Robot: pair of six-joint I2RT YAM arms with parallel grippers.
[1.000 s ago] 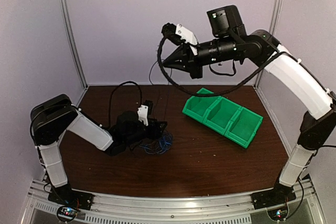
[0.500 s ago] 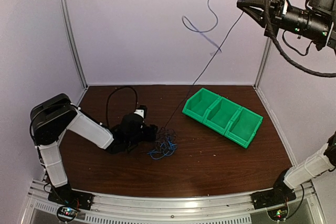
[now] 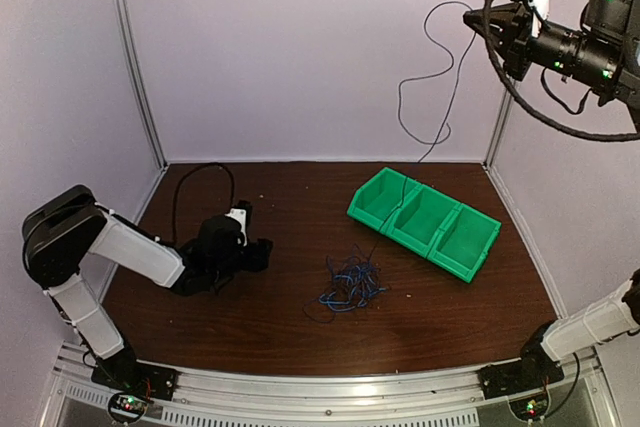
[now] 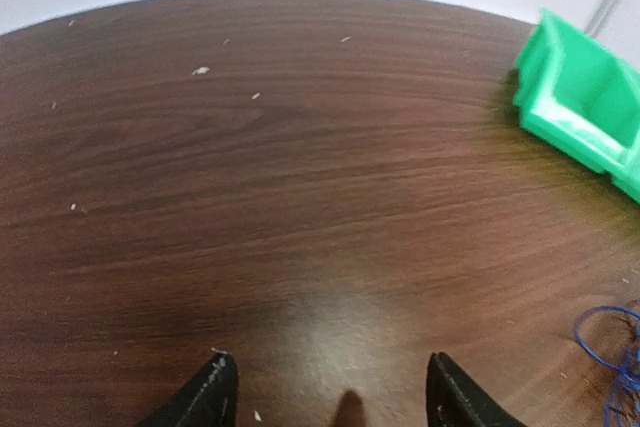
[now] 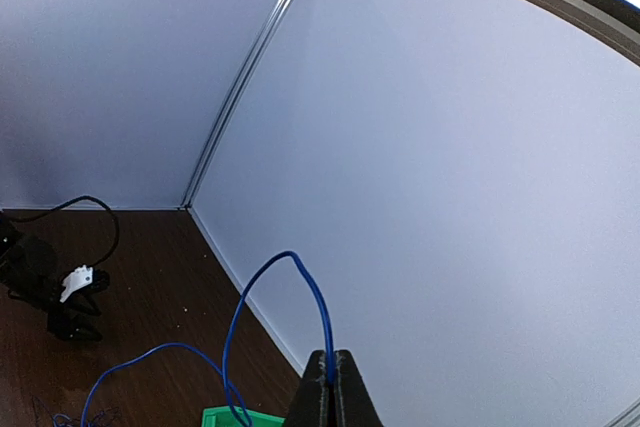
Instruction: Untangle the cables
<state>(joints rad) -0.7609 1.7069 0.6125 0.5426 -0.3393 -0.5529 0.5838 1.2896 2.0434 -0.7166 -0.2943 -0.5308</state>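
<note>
A tangle of thin blue and black cables (image 3: 350, 283) lies on the brown table (image 3: 300, 337), left of the green bin. Its edge shows at the right of the left wrist view (image 4: 612, 352). My right gripper (image 3: 470, 19) is raised high at the upper right, shut on one blue cable (image 5: 240, 317). That cable (image 3: 402, 97) hangs in loose curves toward the bin; I cannot tell if it still reaches the tangle. My right gripper's jaws (image 5: 330, 375) are pressed together on it. My left gripper (image 3: 262, 251) is open and empty, low over bare table (image 4: 332, 397), left of the tangle.
A green three-compartment bin (image 3: 425, 220) stands at the right rear of the table, also in the left wrist view (image 4: 585, 97). The booth's walls and corner posts (image 3: 135, 57) close in the back and sides. The left arm's black hose (image 3: 190, 182) arches above it.
My right gripper rose to the upper right, drawing one cable out and dragging the tangle rightward. My left gripper left the tangle and drew back left.
</note>
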